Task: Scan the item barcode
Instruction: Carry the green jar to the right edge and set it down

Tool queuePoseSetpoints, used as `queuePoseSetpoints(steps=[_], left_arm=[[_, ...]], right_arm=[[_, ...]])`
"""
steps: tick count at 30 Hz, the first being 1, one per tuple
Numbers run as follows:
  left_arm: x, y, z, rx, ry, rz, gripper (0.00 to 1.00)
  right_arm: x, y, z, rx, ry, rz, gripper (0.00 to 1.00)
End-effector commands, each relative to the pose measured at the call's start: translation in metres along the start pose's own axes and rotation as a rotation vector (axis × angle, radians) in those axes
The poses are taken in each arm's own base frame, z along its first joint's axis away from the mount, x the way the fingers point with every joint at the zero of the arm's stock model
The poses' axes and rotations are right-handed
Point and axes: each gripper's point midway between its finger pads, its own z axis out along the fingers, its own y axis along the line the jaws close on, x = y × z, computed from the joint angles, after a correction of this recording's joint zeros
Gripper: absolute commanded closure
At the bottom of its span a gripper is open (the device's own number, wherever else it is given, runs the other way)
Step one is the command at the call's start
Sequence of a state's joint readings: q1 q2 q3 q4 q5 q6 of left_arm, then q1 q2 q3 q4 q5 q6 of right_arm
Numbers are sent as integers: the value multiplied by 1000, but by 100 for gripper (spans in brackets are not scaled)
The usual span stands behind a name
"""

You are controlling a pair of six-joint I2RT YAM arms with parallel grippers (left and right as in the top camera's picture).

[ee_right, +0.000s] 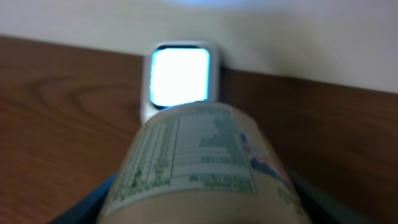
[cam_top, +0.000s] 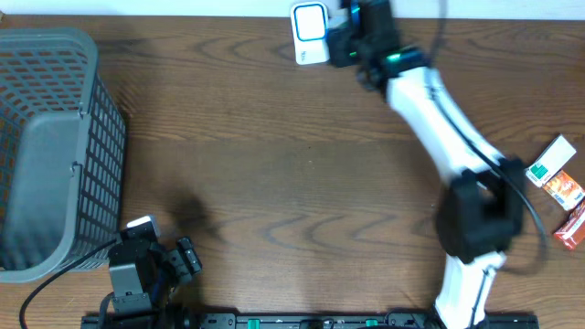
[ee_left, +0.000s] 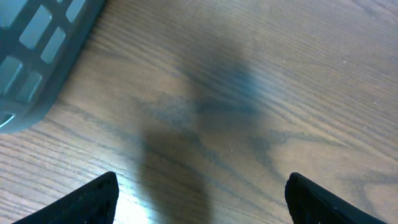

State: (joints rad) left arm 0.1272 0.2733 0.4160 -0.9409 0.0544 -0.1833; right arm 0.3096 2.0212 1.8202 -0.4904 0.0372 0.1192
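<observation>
My right gripper reaches to the table's far edge and is shut on the item, a pale round container with a printed nutrition label facing up. In the right wrist view its fingers show only as dark edges on either side of the container. Just beyond the item's end stands the white barcode scanner, its window glowing bright and facing the item; overhead the scanner sits right next to the gripper's left side. My left gripper rests near the front left, open, with only bare wood between its fingers.
A grey mesh basket fills the left side, its corner close to the left gripper. At the right edge lie a green-and-white box, an orange packet and a red packet.
</observation>
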Motion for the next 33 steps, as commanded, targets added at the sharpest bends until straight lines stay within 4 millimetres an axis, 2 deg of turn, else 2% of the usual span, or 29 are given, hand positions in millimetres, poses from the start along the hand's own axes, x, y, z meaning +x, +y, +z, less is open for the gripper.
queuePoseSetpoints(steps=[1,2,7,11,14,17,24,25,30,33], left_arm=[[-1,-2,-2,9,-2,5,14],[-1,-2,-2,9,-2,5,14],[-1,-2,-2,9,-2,5,14],[-1,-2,-2,9,-2,5,14],[-1,-2,-2,9,-2,5,14],[-1,-2,-2,9,-2,5,14],[-1,-2,-2,9,-2,5,14],[-1,-2,-2,10,-2,5,14],[-1,-2,-2,9,-2,5,14],[-1,-2,-2,9,-2,5,14]], right_arm=[[-4,-87,-57,241,47,74,40],[15,-113,-65,293,120,128,40],[86,-208,-87,436,354,317,42],[130,-259,-94,485,448,430,43],[161,-285,-90,519,499,487,39],[198,-302,-81,538,564,532,38],[273,-327,-60,560,706,611,35],[279,-330,-59,563,715,621,32],[301,-357,-68,601,739,652,1],[305,-372,-83,621,733,690,1]])
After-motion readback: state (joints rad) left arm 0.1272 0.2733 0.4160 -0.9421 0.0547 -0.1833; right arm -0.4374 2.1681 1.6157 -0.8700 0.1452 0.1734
